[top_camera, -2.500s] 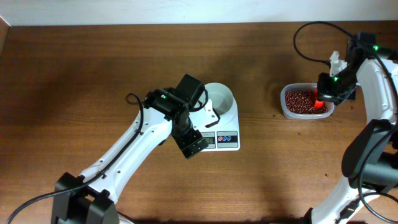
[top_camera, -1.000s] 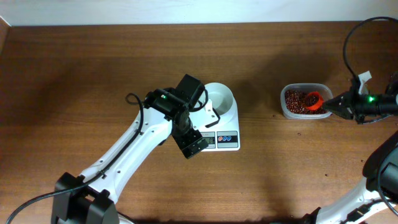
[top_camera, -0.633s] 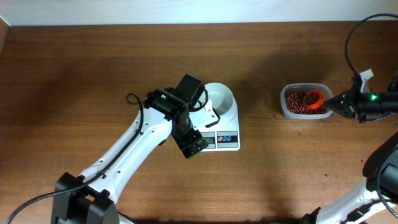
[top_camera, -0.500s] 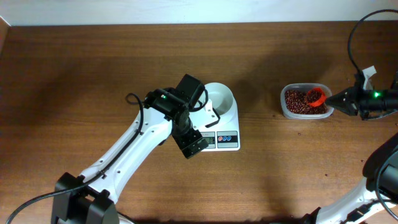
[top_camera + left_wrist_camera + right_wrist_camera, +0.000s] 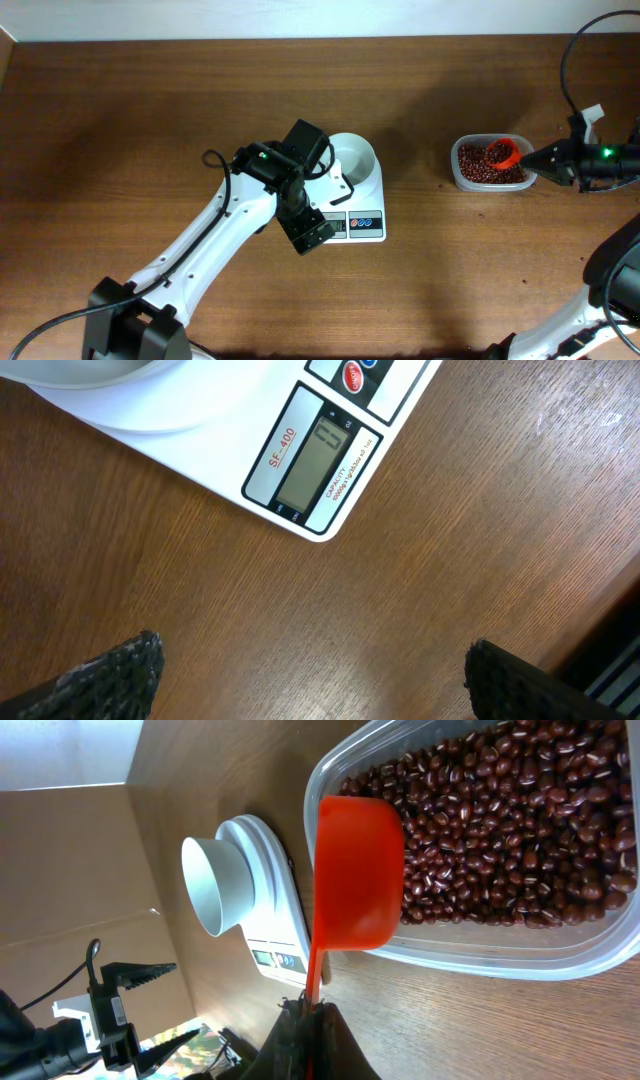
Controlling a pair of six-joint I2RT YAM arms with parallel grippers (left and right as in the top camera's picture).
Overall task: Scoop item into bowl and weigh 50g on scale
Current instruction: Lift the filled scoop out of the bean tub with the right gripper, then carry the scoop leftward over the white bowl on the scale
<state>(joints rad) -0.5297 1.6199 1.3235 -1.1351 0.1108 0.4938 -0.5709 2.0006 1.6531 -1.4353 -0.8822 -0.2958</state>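
The white bowl (image 5: pixel 352 158) stands on the white scale (image 5: pixel 366 222), with nothing visible inside it. The beans (image 5: pixel 482 166) fill a clear tub (image 5: pixel 472 183) at the right. My right gripper (image 5: pixel 548 160) is shut on the handle of a red scoop (image 5: pixel 504 153), which hangs over the tub's right part with dark beans in its cup. In the right wrist view the scoop (image 5: pixel 356 870) shows its underside over the beans (image 5: pixel 500 810), held by the gripper (image 5: pixel 310 1020). My left gripper (image 5: pixel 308 233) is open and empty beside the scale's display (image 5: pixel 310 458), fingertips (image 5: pixel 112 675) apart.
A few loose beans lie on the wooden table (image 5: pixel 480 214) just in front of the tub. The left arm (image 5: pixel 230 215) reaches across the table's middle to the scale. The right arm's cable (image 5: pixel 575 60) loops at the far right edge.
The right gripper swung out to the right of the tub, then drew the scoop slightly right and up over the beans. The left arm has not moved.
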